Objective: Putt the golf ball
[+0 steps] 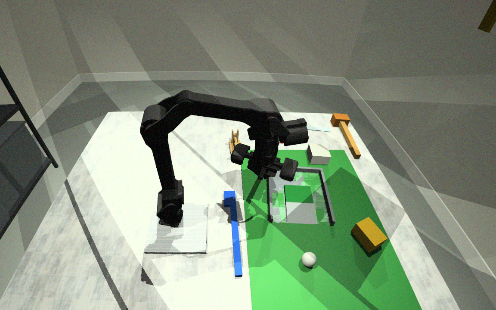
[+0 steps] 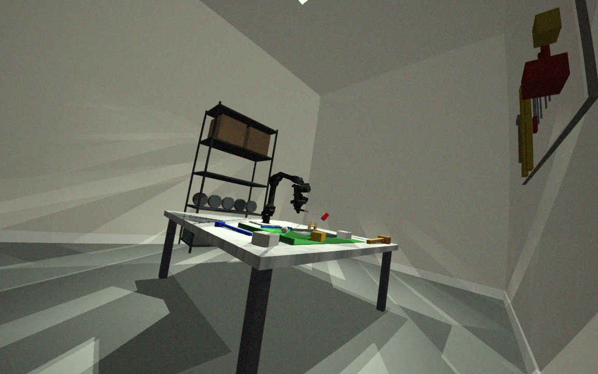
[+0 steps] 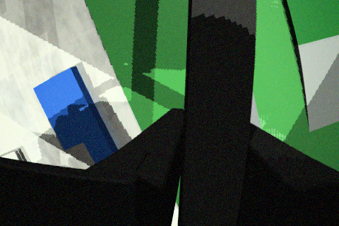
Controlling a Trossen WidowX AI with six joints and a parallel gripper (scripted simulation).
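The black end effector (image 1: 267, 174) is clamped on the red-headed putter with a dark grip (image 3: 219, 85), lifted above the green mat (image 1: 330, 265) beside the grey-walled raised green (image 1: 299, 193). The white golf ball (image 1: 308, 259) lies well apart on that mat.

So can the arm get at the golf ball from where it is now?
Probably yes. The gripper, shut on the red putter, hangs over the green mat beside the walled ramp; the golf ball lies on open mat, with the orange block off to one side.
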